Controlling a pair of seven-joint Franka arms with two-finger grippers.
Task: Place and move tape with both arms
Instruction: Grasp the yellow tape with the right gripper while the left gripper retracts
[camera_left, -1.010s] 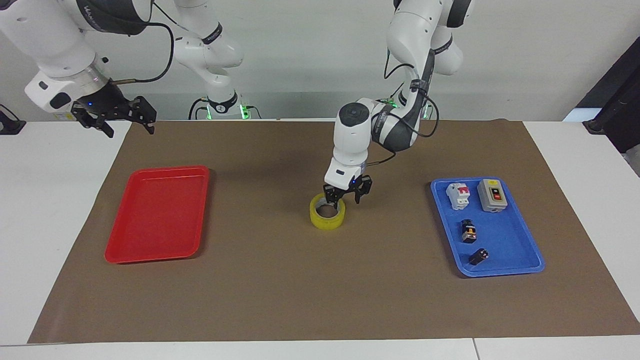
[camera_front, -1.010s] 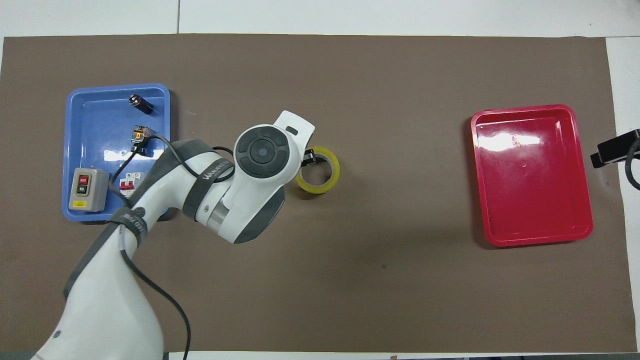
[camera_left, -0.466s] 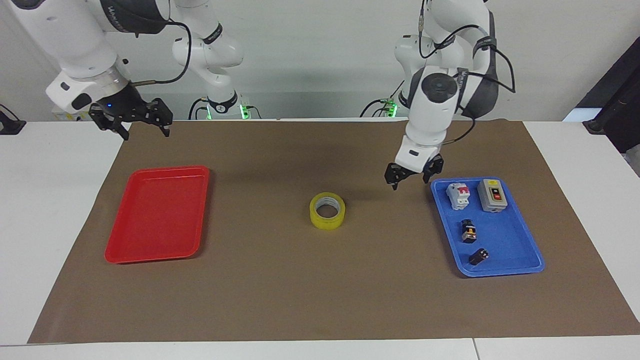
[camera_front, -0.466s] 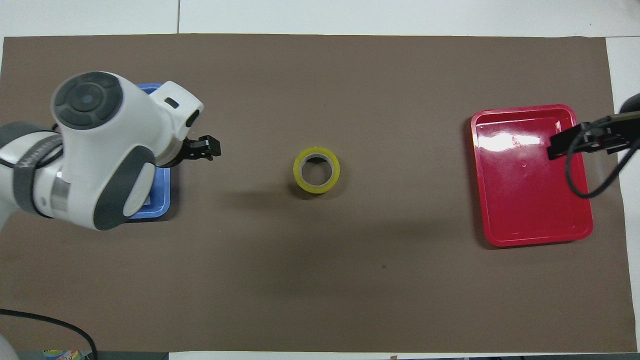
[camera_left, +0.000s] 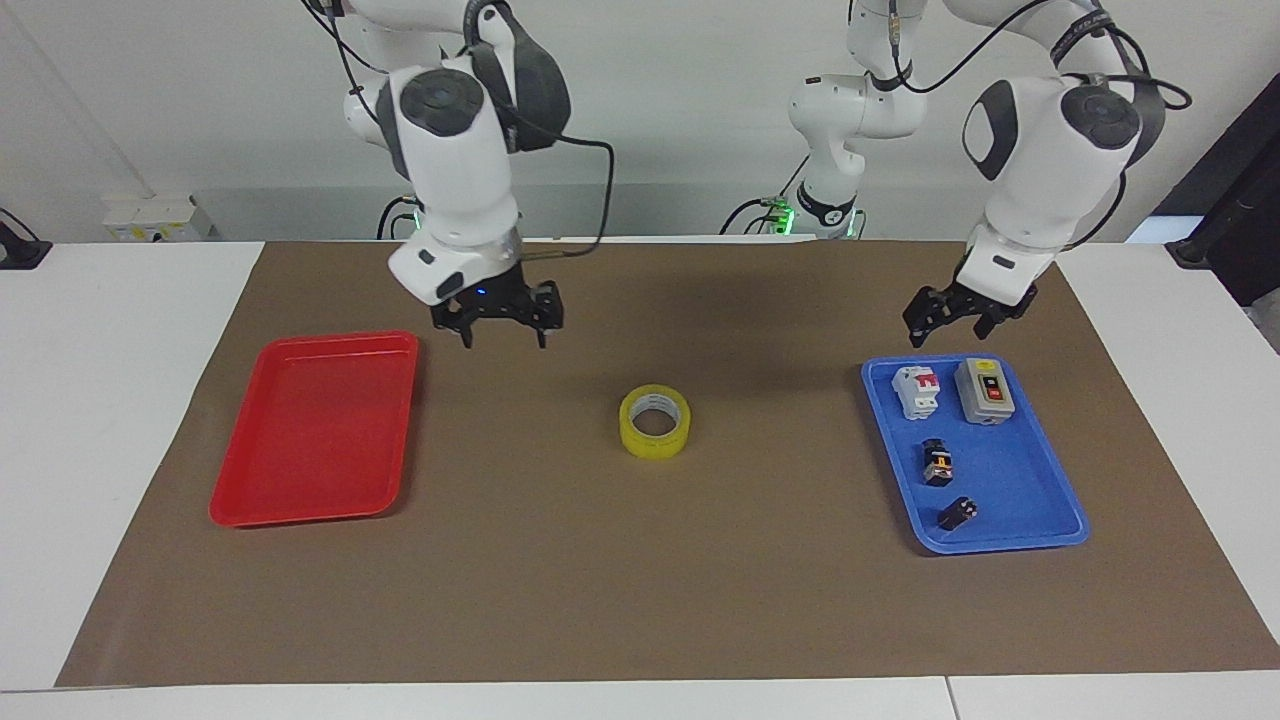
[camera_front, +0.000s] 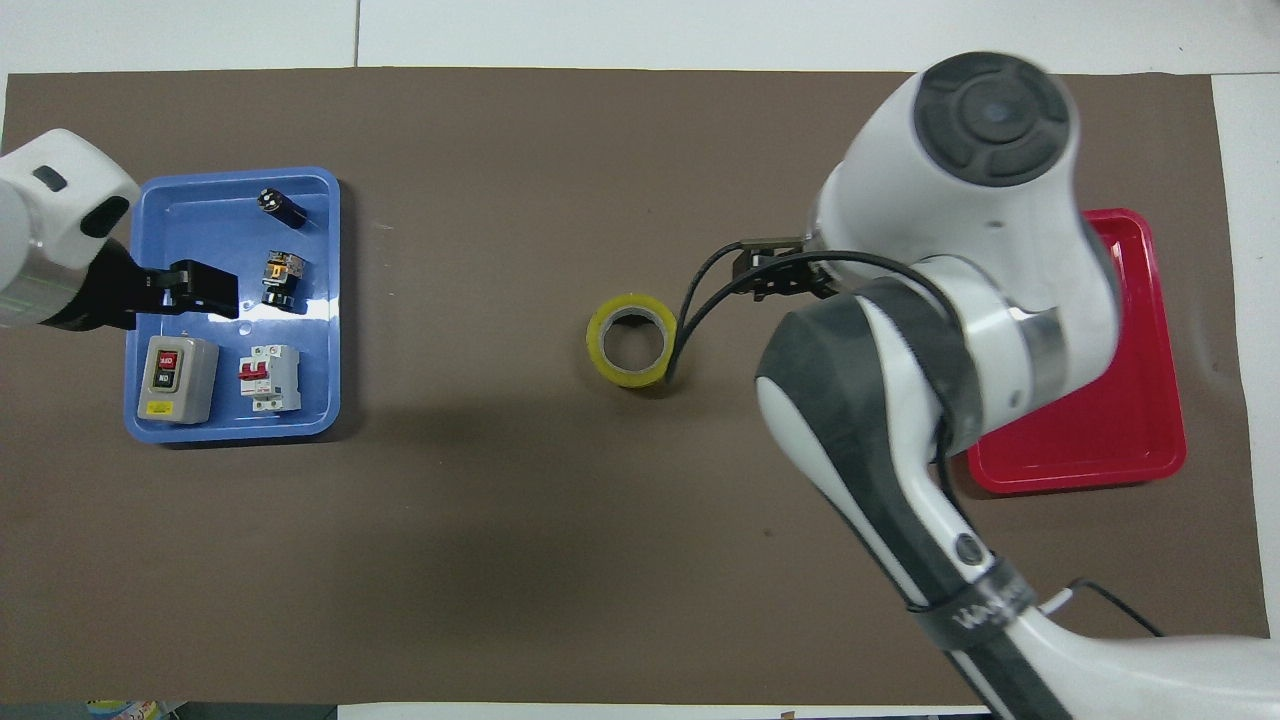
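On the brown-papered worktop (camera_left: 560, 600), between the two end effectors and held by neither: one ring-shaped roll of translucent yellow packing tape (camera_left: 655, 422), flat, mid-mat, seemingly staged for hand-over between arms. Right end effector (camera_left: 498, 318): raised, pointing down, fingers spread wide, over bare mat between the tape and a flat red plastic tray (camera_left: 318, 428). Left end effector (camera_left: 957, 315): raised, angled down, fingers parted, empty, over a blue plastic tray (camera_left: 1030, 520) of electrical parts.

right gripper (camera_left: 503, 335) hangs open, fingers down — left gripper (camera_left: 948, 325) raised, fingers spread.
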